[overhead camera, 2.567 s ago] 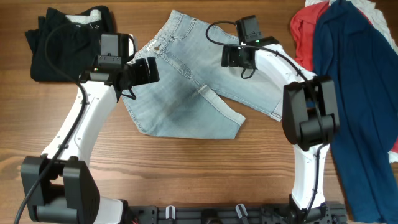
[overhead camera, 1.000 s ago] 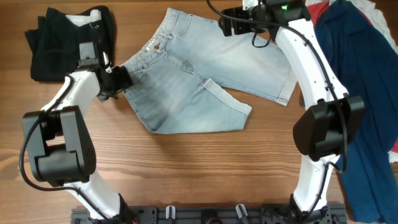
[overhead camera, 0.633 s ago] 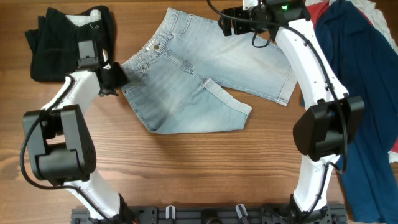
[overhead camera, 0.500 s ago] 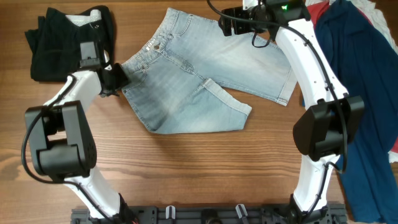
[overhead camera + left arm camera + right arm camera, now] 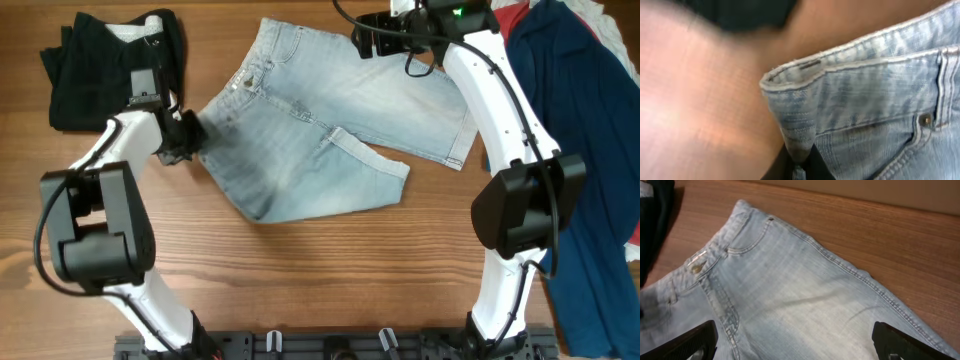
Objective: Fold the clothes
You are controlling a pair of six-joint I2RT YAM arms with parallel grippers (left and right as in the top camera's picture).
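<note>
Light-blue denim shorts (image 5: 330,130) lie spread flat on the wooden table, waistband toward the upper left. My left gripper (image 5: 185,135) is at the waistband's left corner and shut on it. In the left wrist view the fingers (image 5: 800,167) pinch a fold of the waistband (image 5: 805,100), which rises off the wood. My right gripper (image 5: 362,40) hovers over the far edge of the shorts. Its dark fingers (image 5: 695,340) stand wide open above the denim (image 5: 790,295), holding nothing.
A folded black garment (image 5: 110,70) lies at the far left, just behind the left gripper. A navy garment (image 5: 580,150) covers the right side, with red cloth (image 5: 490,50) and white cloth (image 5: 600,15) beside it at the far right.
My left gripper has shut on the waistband corner. The shorts have shifted slightly, the waistband bunching toward it. The right arm has risen.
</note>
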